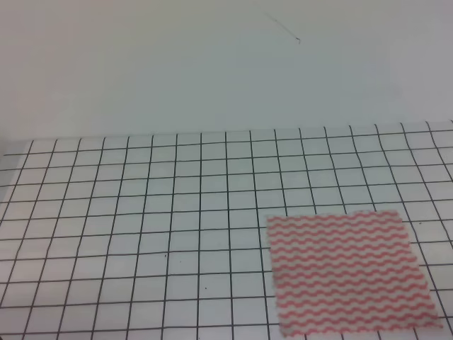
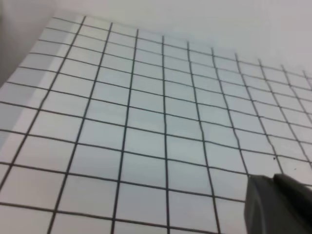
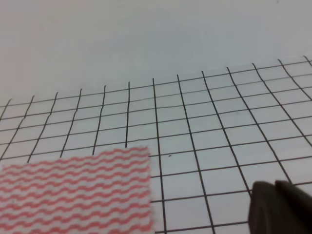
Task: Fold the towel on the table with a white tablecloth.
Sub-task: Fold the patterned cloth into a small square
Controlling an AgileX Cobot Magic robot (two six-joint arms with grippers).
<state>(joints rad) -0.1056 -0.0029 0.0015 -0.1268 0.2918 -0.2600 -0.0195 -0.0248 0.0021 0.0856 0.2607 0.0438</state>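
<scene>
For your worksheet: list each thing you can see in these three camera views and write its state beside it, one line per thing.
towel: lying flat and unfolded, not held.
tablecloth: spread over the table, slightly wrinkled.
left gripper: only a dark blurred part visible; state unclear.
right gripper: only a dark blurred part visible; state unclear.

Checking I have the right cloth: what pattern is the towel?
White with red-pink wavy stripes; the towel shows best in the exterior high view.

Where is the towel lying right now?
In the exterior high view the towel lies flat on the gridded tablecloth at the near right; the right wrist view shows it at lower left, with no pincer touching it.
</scene>
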